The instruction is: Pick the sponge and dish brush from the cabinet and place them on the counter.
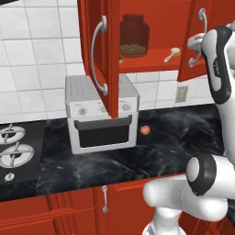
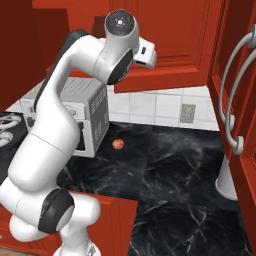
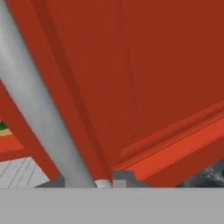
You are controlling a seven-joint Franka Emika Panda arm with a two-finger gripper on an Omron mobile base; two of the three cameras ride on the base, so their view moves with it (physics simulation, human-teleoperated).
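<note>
Cabinet (image 1: 137, 27): your wall unit stands with both doors swung open. The left door (image 1: 98, 50) hangs edge-on above the toaster oven; the right door (image 1: 202, 32) sits against the arm. On the red inner shelf you can see a brown glass jar (image 1: 134, 36) of pale pieces towards the left, and the dish brush (image 1: 172, 53) with a round pale head lying near the right end. At the shelf's left edge, behind the left door, a small green object (image 1: 120, 59) shows; too little is visible to tell whether it is the sponge.

Counter (image 1: 174, 137): black marble worktop running from the stovetop (image 1: 13, 151) at the left edge to the right. A white toaster oven (image 1: 102, 114) stands against the back wall next to the stovetop. A small red fruit (image 1: 145, 130) lies just beside the oven's right front corner. In the right base view a white rounded object (image 2: 227, 182) stands near the worktop's right end, partly behind the door.

Pincer (image 3: 105, 183): you have it at the long curved silver handle (image 3: 39, 105) of the right door, with the bar running down between the tips. The jaws stand narrow, but whether they clamp the bar or sit just off it cannot be told.
</note>
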